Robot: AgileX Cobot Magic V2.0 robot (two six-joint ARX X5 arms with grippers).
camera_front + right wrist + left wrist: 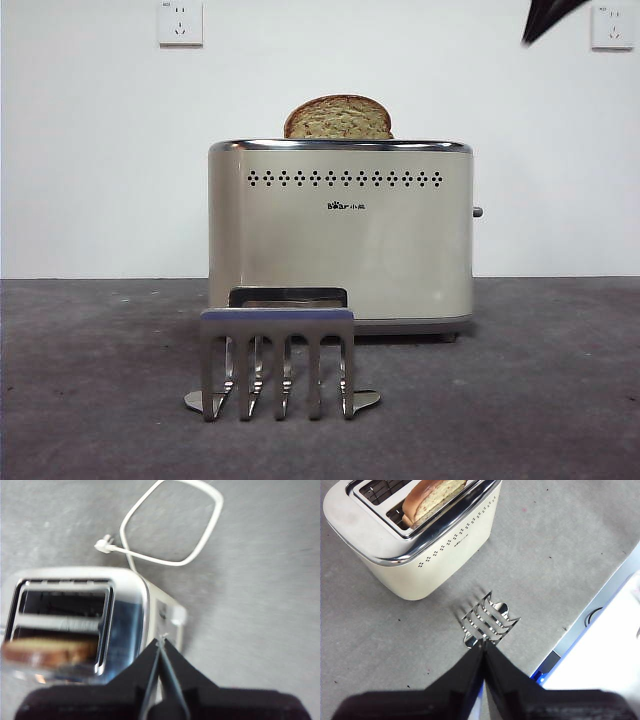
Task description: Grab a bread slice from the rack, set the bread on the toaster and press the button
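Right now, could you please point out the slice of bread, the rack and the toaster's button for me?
slice of bread (338, 118): front view, domed top showing above the toaster slot.
rack (277, 325): front view, top bar of the nearest pronged plate.
button (477, 212): front view, grey knob on the toaster's side wall.

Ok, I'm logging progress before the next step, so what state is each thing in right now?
slice of bread: standing in one toaster slot, domed top sticking out.
toaster: upright; other slot empty.
button: high on the side wall, apparently not pressed.
rack: empty, in front of the toaster.
left gripper: shut, above the rack.
right gripper: shut, above the toaster's button end.
cord: looped on the table.
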